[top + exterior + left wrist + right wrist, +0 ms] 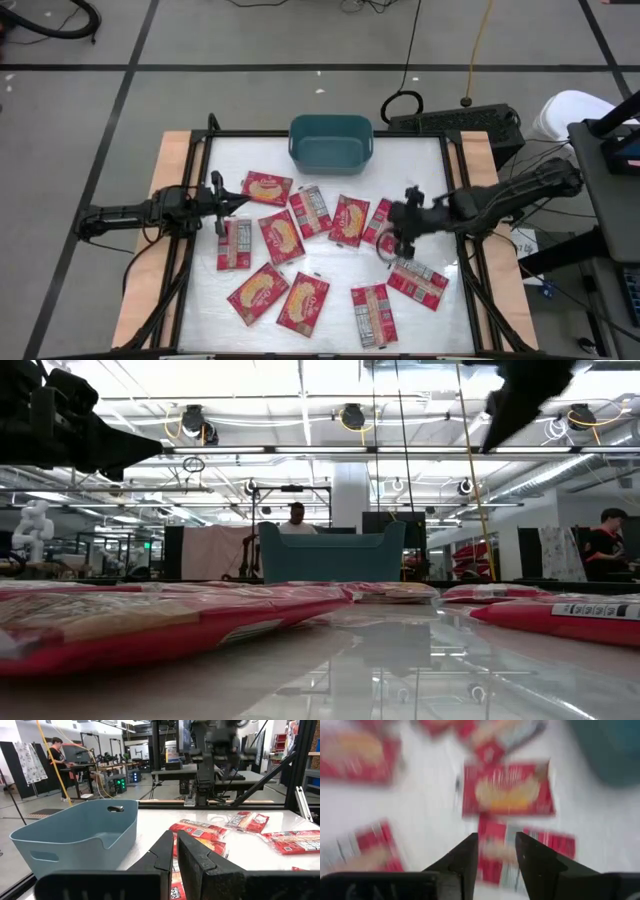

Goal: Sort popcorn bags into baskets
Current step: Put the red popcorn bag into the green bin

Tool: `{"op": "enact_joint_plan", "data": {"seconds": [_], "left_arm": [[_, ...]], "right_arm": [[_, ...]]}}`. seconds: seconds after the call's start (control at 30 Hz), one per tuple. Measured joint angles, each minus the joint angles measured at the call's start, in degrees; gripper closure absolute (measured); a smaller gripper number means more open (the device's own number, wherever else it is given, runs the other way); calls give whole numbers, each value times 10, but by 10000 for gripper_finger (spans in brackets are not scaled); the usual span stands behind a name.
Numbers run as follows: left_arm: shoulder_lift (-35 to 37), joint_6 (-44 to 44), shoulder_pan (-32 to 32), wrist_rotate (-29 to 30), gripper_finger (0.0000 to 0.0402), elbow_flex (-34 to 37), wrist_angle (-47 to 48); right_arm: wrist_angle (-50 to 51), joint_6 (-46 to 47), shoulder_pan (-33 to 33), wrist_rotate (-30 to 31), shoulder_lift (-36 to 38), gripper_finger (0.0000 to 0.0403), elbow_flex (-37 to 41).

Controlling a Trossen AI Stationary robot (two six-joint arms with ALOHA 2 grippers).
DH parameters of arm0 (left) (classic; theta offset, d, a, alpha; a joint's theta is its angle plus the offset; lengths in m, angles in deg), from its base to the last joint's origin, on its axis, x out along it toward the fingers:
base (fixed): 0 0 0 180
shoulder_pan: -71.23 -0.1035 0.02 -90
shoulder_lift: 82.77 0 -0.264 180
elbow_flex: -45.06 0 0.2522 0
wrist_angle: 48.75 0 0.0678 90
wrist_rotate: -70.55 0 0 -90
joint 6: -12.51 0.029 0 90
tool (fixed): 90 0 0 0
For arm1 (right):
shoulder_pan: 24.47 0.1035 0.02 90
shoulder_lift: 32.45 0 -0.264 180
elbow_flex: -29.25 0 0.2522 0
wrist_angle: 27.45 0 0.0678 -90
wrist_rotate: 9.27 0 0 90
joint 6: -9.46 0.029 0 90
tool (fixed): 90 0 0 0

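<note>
Several red popcorn bags (281,237) lie flat across the white table top, some showing a yellow picture, others a grey printed panel. The teal basket (331,143) stands at the far edge, and nothing shows inside it. My left gripper (225,205) hovers shut over the table's left side, near the far-left bag (267,187). Its wrist view shows the basket (80,837) ahead. My right gripper (398,240) is open above the bags on the right, over one bag (380,222). Its blurred wrist view (496,852) looks down on a picture-side bag (507,790).
A black frame (455,135) rims the table top, with wooden side boards (170,160) beyond it. In the low view both arms are dark shapes high above the table: left (60,420), right (520,400). People stand in the room behind (605,540).
</note>
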Motion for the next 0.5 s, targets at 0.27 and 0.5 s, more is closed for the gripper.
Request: {"op": "enact_joint_plan", "data": {"seconds": [0.27, 0.5], "left_arm": [[0, -23, 0, 0, 371, 0, 0], [0, -50, 0, 0, 371, 0, 2]], "right_arm": [[24, 11, 66, 3, -77, 239, 17], [-50, 1, 78, 27, -118, 191, 73]]}}
